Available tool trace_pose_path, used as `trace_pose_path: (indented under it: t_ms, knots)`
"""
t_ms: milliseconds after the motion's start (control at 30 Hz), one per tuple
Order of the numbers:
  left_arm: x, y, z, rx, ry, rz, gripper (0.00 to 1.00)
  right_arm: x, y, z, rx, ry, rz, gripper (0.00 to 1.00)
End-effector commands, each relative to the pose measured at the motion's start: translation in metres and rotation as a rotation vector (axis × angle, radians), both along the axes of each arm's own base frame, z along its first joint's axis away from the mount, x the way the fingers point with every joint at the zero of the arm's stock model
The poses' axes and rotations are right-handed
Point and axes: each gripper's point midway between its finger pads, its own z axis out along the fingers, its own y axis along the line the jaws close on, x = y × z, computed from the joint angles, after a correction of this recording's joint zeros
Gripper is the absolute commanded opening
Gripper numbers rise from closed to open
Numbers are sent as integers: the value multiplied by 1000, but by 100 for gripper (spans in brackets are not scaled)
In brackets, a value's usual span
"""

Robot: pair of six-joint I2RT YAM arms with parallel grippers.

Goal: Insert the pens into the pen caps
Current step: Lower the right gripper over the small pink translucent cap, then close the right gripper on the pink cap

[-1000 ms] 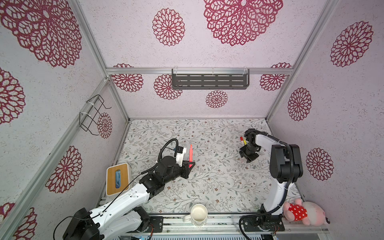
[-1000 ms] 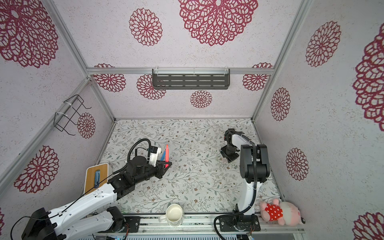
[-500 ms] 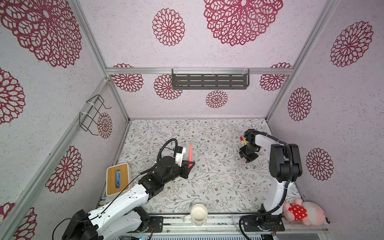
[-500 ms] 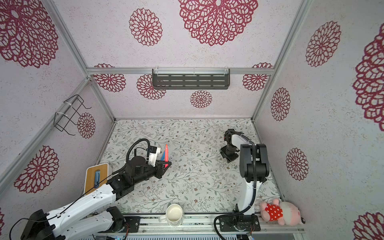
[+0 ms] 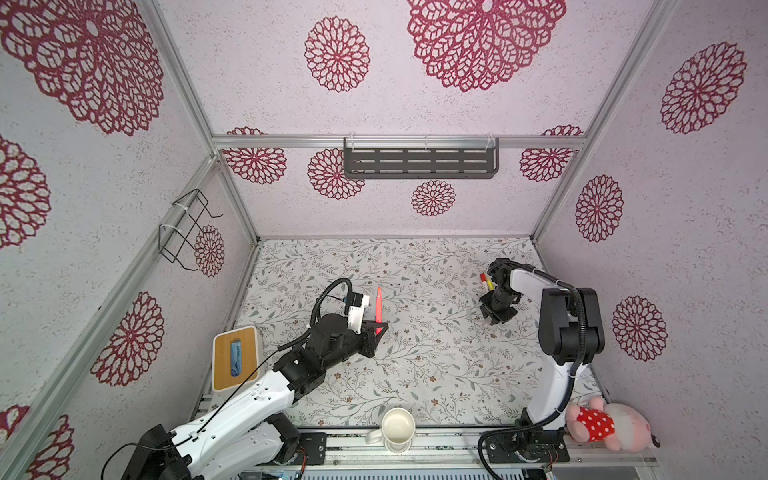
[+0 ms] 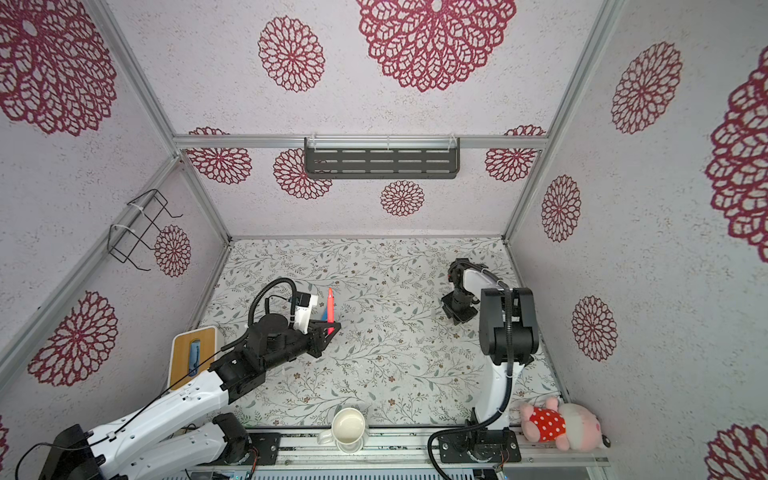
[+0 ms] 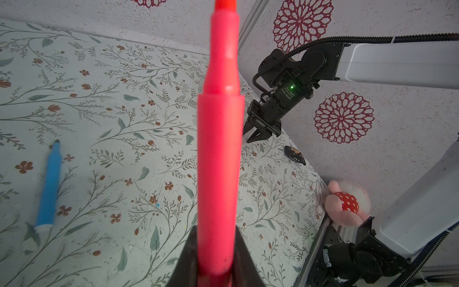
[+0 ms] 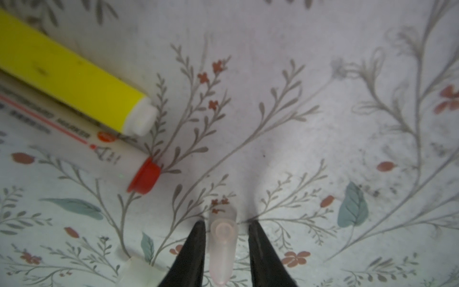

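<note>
Hardly anything has shifted in both top views since a second ago. Your left tool (image 7: 214, 234) is clamped tight on the pink pen (image 7: 219, 149), carrying it off the worktop (image 7: 124, 124) with the tip end clear of the jaws. Your right tool (image 8: 226, 223) points down, jaws narrowly parted either side of a pale pink cap (image 8: 222, 244) resting on the worktop, with slim gaps showing. Near it, the yellow pen (image 8: 74, 74) and the white-and-red pen (image 8: 69, 139) lie side by side.
</note>
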Motion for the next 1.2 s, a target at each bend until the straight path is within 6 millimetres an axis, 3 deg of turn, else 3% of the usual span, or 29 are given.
trace_pose_path:
  t_ms: [0,100,267,367,467,567,767,1000,1167]
  knots:
    - [2,5,0,8,-11,18,0,-6,-3,-11,-8,14,1,23]
    - [2,5,0,7,-12,17,0,-8,-1,-13,-3,13,4,15]
    - [2,5,0,6,-10,19,0,-9,0,-13,4,8,8,14]
    - [2,5,1,4,-10,19,0,-9,2,-10,9,-2,14,6]
    - [3,5,0,6,-9,22,0,-7,3,-2,-12,-22,32,5]
    - [3,4,-1,7,-5,21,0,-2,9,10,-24,-61,74,0]
    - [4,3,-2,8,-4,19,0,9,21,36,-41,-138,161,0]
    - [5,3,-2,10,-10,19,0,18,29,78,-94,-256,235,0]
    - [5,3,-2,9,-14,15,0,26,47,109,-46,-399,337,0]
